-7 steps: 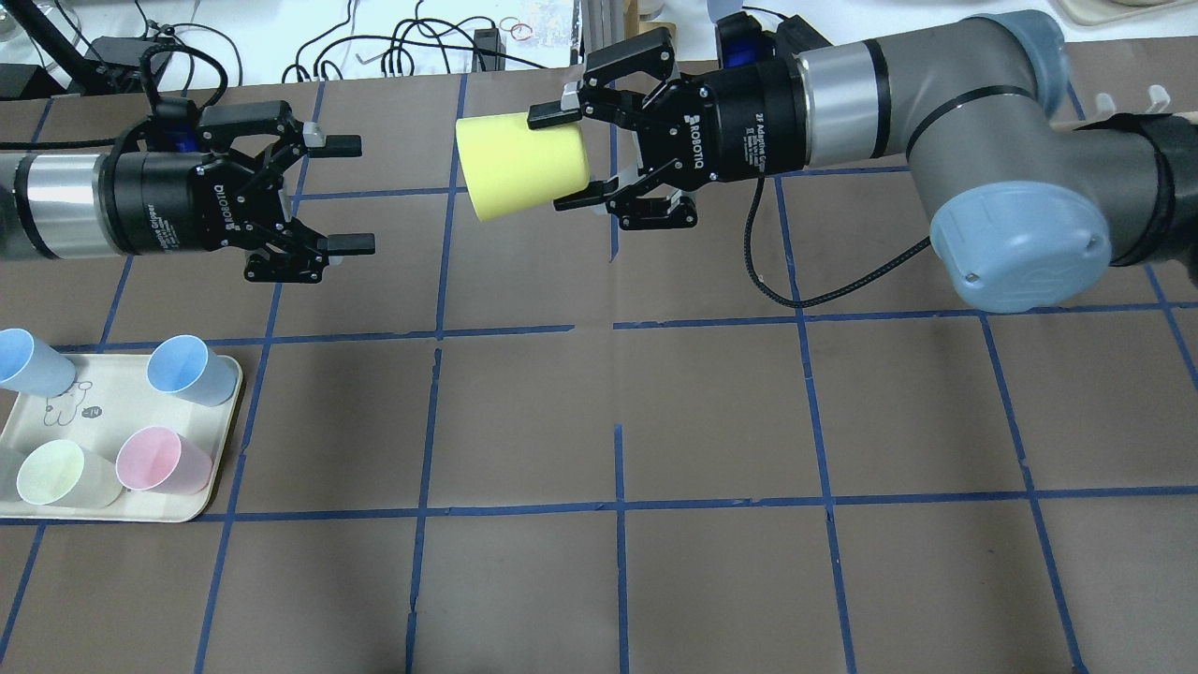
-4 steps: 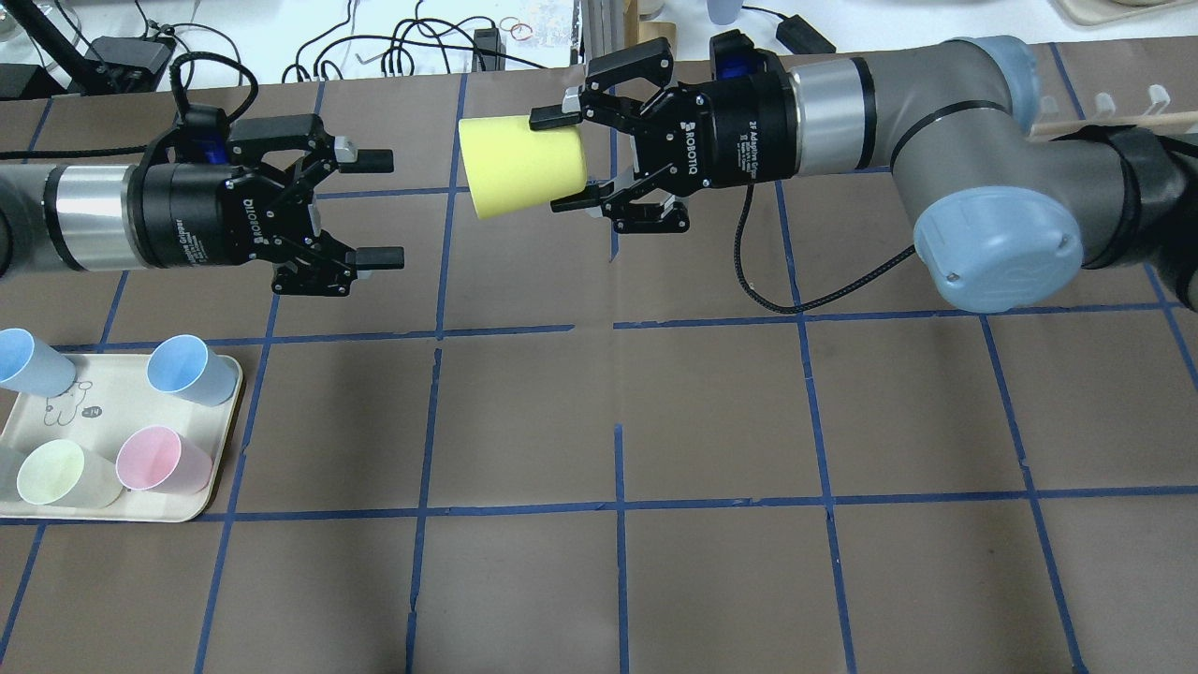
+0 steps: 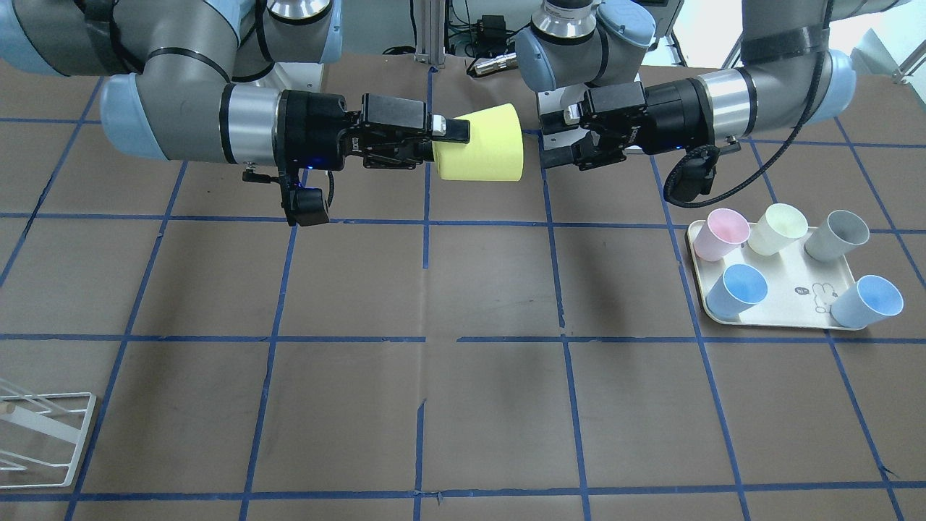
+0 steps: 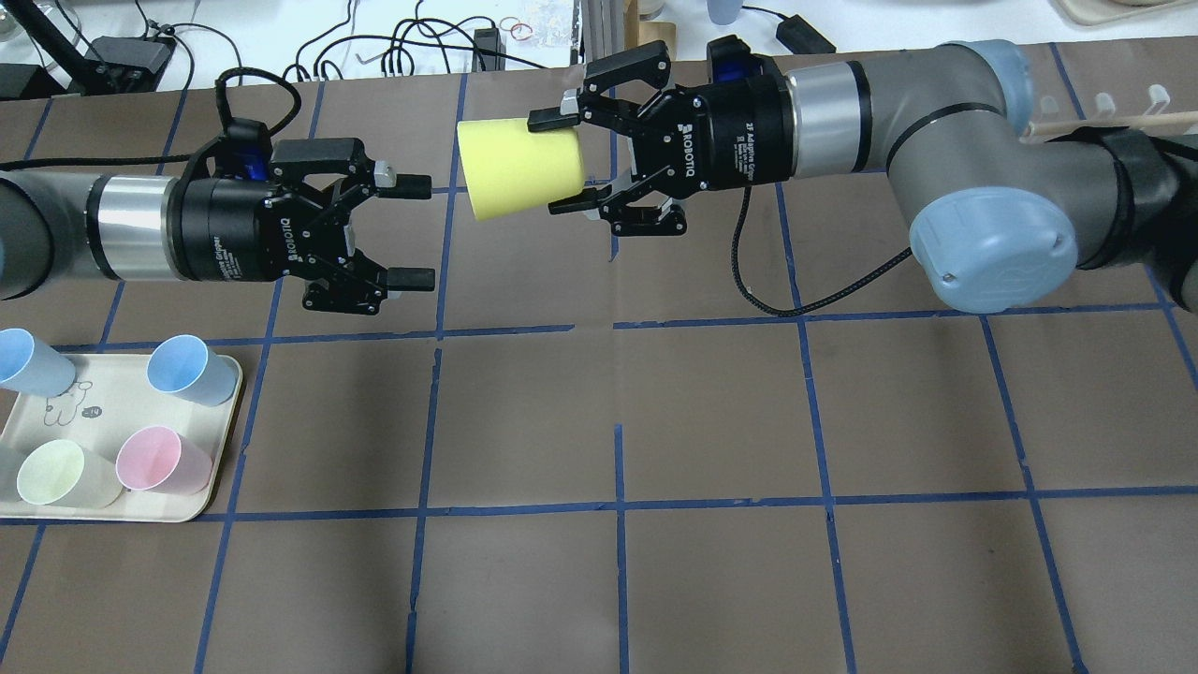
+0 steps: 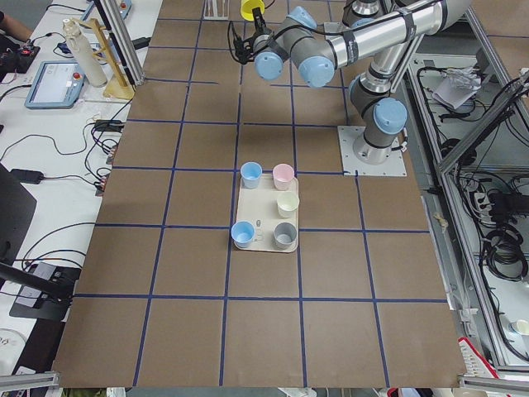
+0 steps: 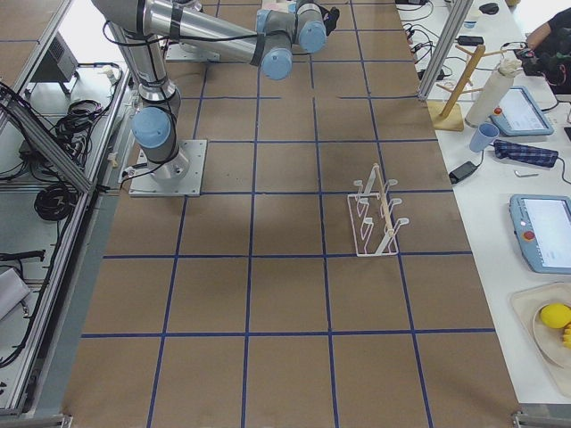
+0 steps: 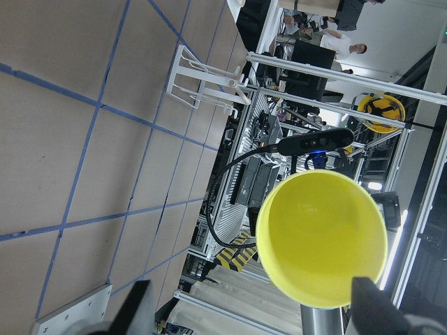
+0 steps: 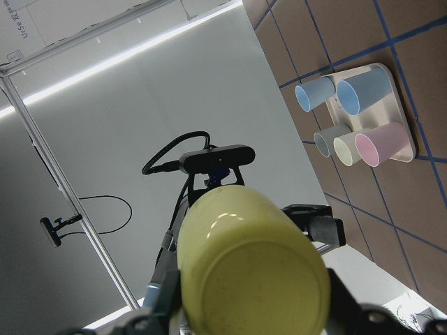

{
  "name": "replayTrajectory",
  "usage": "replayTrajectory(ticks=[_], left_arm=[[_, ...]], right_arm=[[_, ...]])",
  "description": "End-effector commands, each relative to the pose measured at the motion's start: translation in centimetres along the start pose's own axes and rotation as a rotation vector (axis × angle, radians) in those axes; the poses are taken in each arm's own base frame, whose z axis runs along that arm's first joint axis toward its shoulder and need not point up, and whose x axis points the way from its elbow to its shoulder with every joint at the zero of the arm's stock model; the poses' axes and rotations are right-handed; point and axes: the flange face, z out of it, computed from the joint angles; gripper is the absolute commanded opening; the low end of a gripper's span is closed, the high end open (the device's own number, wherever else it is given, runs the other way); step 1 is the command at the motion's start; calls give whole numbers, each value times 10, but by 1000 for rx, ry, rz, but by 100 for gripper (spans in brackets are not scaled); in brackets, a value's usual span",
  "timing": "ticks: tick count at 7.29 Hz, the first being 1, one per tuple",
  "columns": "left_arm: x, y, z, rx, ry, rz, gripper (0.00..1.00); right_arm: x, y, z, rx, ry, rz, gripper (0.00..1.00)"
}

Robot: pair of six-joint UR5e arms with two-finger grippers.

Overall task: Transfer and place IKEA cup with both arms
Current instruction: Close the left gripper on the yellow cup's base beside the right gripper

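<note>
The right arm [image 6: 210, 34] is the near one, its base set on a grey plate [image 6: 174, 183] by the left edge of the brown desk [image 6: 285, 294], which blue tape rules into squares. From the base it rises, then reaches along the top of the view, with light blue caps on its joints. A white wire rack [image 6: 375, 218] with a wooden bar stands on the desk, well apart from the arm. A white side desk [image 6: 486, 232] at the right carries a light blue cup [image 6: 484, 136], a wooden stand [image 6: 452, 92], a tablet [image 6: 526, 111], a second tablet [image 6: 546, 234], and a cream plate [image 6: 533, 337] holding a yellow fruit [image 6: 555, 315]. Black cables [image 6: 49, 192] hang beyond the desk's left edge
</note>
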Motion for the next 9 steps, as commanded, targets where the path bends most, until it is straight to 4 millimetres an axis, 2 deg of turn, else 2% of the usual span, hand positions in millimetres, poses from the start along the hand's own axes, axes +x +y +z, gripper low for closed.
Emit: replayTrajectory(ticks=[1,3,6,8,9], left_arm=[[-3,-7,9,1,35,-10,100],[2,-8,14,18,79,-15,100],[-3,-10,17,14,83,-16,98],[5,-9,32,23,139,-9,93],[7,-8,32,23,137,-6,90]], right_arm=[[-1,1,2,-9,-17,2,0],[-1,1,3,-12,-19,8,0],[2,-4,5,-25,-52,28,0],[4,-5,8,-30,-49,40,0],[6,-7,8,-30,-49,43,0]])
